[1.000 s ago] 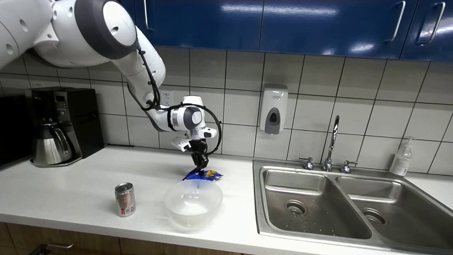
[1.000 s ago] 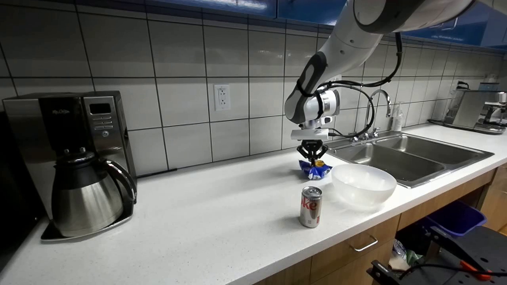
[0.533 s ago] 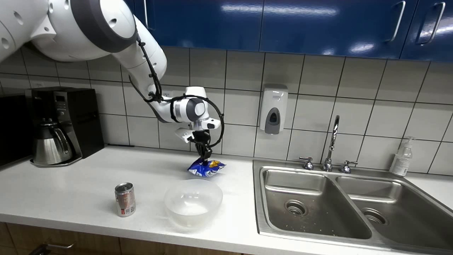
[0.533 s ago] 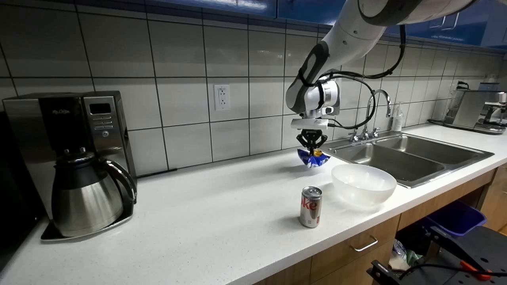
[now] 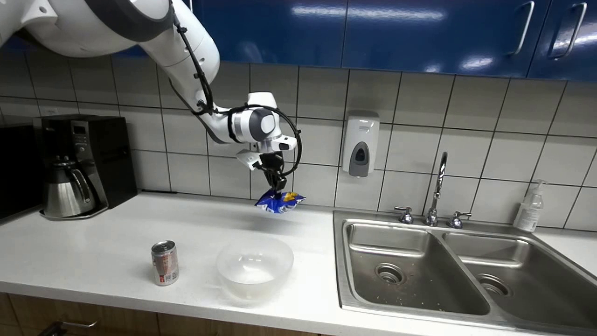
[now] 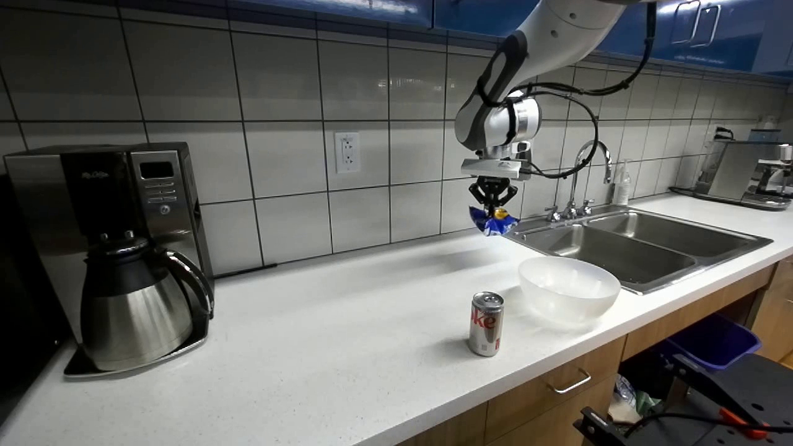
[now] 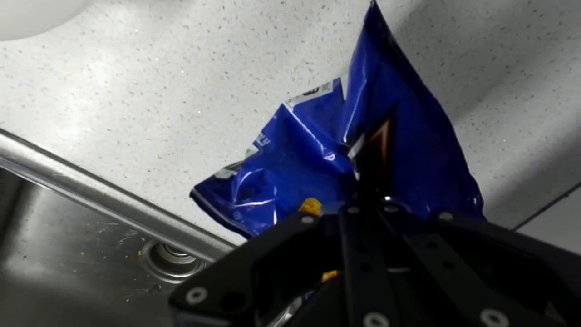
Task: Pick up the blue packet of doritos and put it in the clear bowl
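The blue packet of doritos [image 5: 268,203] is crinkled, with orange-yellow and white markings. My gripper [image 5: 277,190] is shut on its middle and holds it in the air above the counter, behind the clear bowl [image 5: 254,285]. In an exterior view the packet [image 6: 494,225] hangs under the gripper [image 6: 491,210], up and to the left of the whitish bowl [image 6: 570,300]. In the wrist view the packet [image 7: 308,159] bulges out on both sides of the gripper [image 7: 372,197], which hides part of it. Only an edge of the bowl [image 7: 32,18] shows there, at the top left.
A silver-and-red can [image 5: 165,262] stands near the bowl. The steel sink [image 5: 343,261] with its faucet [image 5: 436,191] is beside the bowl. A coffee maker [image 6: 105,260] stands on the counter. A tiled wall [image 6: 285,167] runs behind, with blue cabinets [image 5: 280,32] above.
The gripper has lifted the packet off the counter, moving up and, in an exterior view, slightly right. The bowl and the can have not moved.
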Tool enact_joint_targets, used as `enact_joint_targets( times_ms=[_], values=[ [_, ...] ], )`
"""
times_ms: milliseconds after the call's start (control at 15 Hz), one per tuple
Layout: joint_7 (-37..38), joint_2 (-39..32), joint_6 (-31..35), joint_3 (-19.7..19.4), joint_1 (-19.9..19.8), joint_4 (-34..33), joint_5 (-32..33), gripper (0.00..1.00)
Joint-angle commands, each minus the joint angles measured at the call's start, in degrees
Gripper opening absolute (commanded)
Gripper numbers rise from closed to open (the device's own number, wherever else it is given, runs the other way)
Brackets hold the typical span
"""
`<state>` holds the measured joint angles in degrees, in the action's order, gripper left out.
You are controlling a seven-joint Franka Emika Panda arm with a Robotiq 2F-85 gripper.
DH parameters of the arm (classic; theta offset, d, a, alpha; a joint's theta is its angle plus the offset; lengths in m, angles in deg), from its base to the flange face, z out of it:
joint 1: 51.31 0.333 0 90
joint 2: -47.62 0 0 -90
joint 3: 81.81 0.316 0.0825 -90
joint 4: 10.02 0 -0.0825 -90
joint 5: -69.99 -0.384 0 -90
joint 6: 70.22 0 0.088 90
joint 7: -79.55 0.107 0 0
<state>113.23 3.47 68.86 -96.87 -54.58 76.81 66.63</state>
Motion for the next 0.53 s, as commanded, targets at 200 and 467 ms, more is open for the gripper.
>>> enact_joint_targets(
  times_ms=[200,467],
  values=[
    [-2.2,11.6,4.2,-0.7,0.9,14.8,1.4,0.00],
    [-1.4,16.8,4.8,-1.5,2.0,22.5,3.2,0.00]
  ],
)
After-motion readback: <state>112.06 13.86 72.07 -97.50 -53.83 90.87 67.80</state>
